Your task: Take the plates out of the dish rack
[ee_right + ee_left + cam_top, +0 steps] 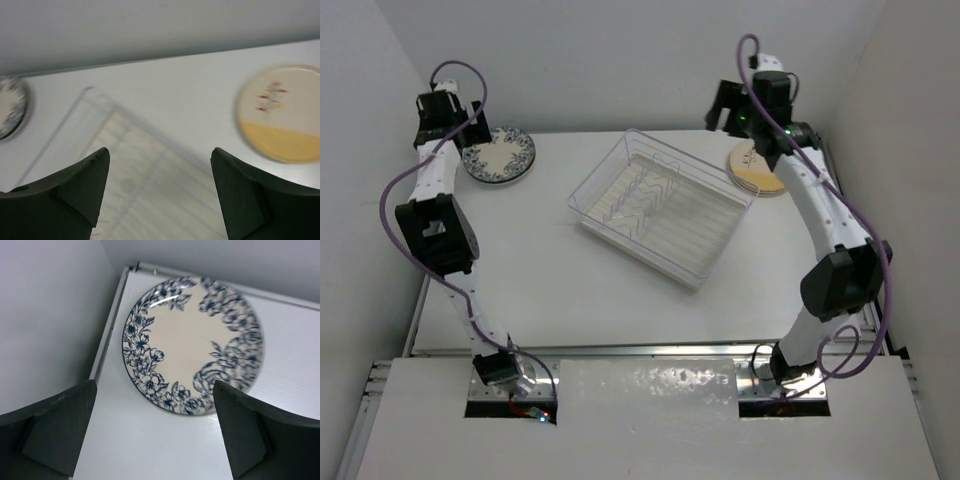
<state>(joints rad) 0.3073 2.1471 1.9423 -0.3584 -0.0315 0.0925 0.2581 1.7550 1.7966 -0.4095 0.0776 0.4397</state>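
The dish rack [660,205] stands mid-table with no plates in its wire dividers. It also shows, blurred, in the right wrist view [135,170]. The white plate with blue flowers [498,156] lies flat at the far left, and fills the left wrist view [192,345]. The cream plate with a sprig motif [752,168] lies at the far right on a low stack, seen too in the right wrist view [282,112]. My left gripper [468,125] [154,385] is open and empty above the blue plate's near edge. My right gripper [728,112] [160,150] is open and empty, raised over the rack's far end. Pink and red-rimmed plates are not seen.
White walls close in the table on the left, back and right. The blue plate lies close to the table's left edge [107,335]. It also shows at the left edge of the right wrist view [10,107]. Bare tabletop [540,290] lies in front of the rack.
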